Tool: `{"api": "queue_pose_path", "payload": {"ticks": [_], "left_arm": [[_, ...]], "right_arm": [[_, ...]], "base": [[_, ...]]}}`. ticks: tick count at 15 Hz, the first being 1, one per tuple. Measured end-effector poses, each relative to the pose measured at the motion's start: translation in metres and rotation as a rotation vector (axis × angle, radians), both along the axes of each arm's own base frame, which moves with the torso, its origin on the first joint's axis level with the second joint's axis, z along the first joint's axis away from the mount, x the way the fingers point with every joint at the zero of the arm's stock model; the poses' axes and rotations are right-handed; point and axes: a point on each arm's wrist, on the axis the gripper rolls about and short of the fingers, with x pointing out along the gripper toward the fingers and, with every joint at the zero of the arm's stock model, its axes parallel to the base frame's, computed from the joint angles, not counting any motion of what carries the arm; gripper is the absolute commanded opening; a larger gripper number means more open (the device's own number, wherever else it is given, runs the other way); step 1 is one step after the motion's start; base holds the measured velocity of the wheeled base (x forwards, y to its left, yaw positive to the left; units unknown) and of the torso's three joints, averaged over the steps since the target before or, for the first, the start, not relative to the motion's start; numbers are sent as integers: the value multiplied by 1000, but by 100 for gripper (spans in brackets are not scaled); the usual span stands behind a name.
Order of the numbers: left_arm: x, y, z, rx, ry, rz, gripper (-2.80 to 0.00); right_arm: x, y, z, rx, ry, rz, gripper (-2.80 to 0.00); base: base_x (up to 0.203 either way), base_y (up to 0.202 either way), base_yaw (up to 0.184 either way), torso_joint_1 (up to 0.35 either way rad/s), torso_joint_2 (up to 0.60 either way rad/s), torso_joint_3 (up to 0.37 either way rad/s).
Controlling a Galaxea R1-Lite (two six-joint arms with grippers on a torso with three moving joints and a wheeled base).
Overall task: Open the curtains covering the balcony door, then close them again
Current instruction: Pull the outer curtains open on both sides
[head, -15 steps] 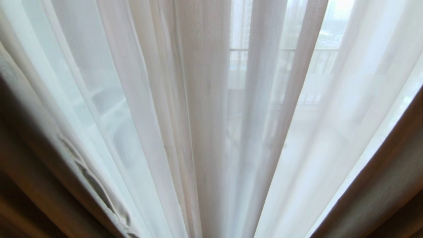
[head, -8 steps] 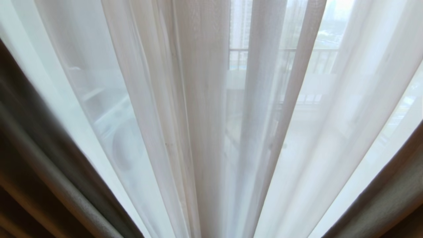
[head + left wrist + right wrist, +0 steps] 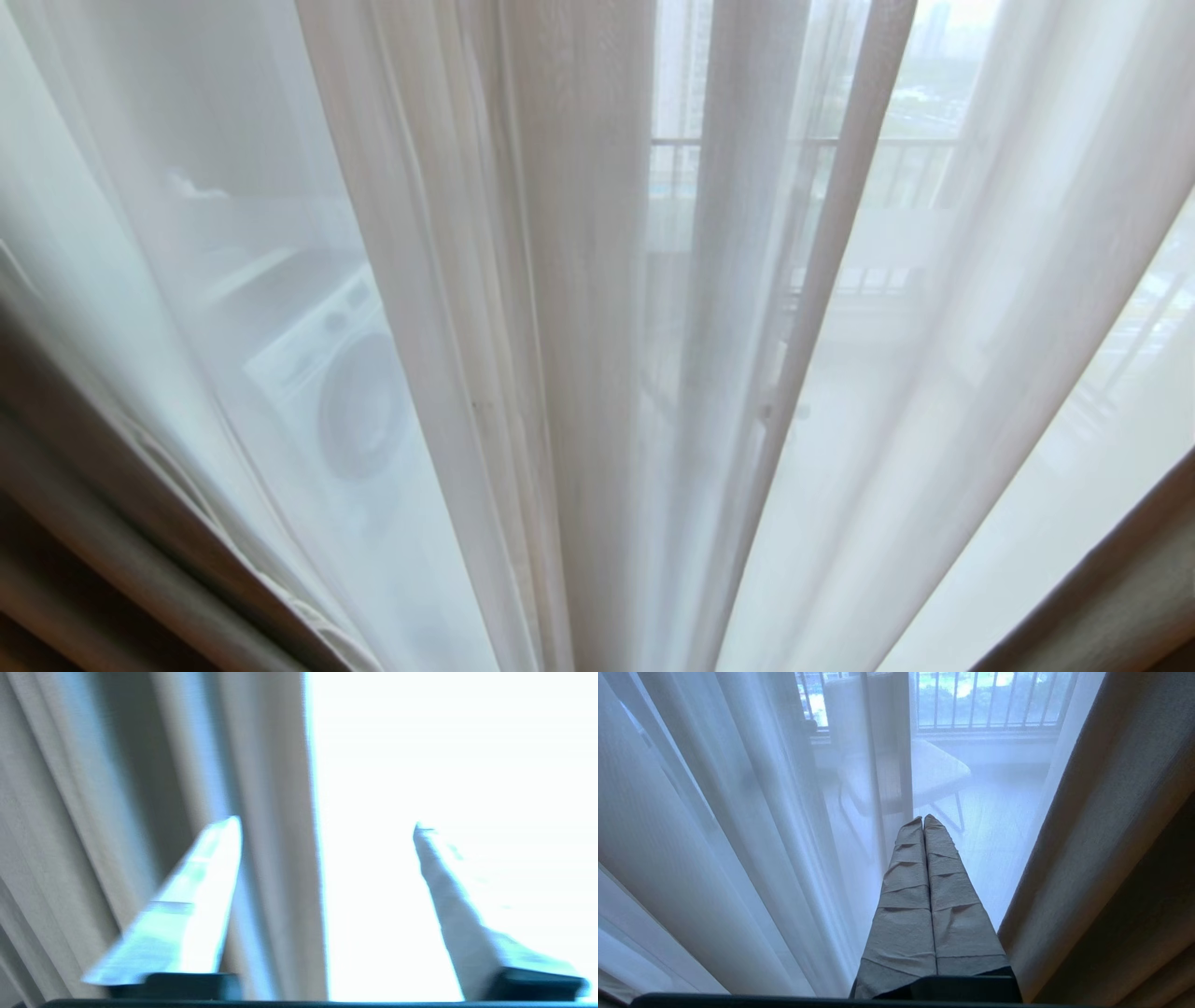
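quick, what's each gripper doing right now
left gripper: open, holding nothing, beside the thick curtain.
right gripper: shut, empty, facing the sheer curtain.

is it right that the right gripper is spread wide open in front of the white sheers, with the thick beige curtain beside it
Not quite. The right wrist view shows the right gripper shut, its two fingers pressed together, not spread wide. The rest holds: it points at the white sheers, and the thick beige curtain hangs beside it.
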Motion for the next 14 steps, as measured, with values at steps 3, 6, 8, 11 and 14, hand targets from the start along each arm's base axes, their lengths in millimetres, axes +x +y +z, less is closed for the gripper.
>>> {"api": "queue_pose_path", "payload": {"ticks": [3,6,8,11,14], "left_arm": [[-4,-3,0,4,-6,-3,-280],[-5,-4,-3,-2,-3,-3,-280],[-5,-4,-9,-12,8,-2,-280],[-5,-4,-12,-20,18,-3,-280],[-5,-5,-19,-32,34,-5,-280]], "right_arm": [[0,0,0,0,0,0,-280],[0,0,0,0,0,0,-280],[0,0,0,0,0,0,-280],[0,0,0,0,0,0,-280],[0,0,0,0,0,0,-280]], "base": [[0,0,0,0,0,0],[0,0,0,0,0,0],[0,0,0,0,0,0],[0,0,0,0,0,0],[0,0,0,0,0,0]]}}
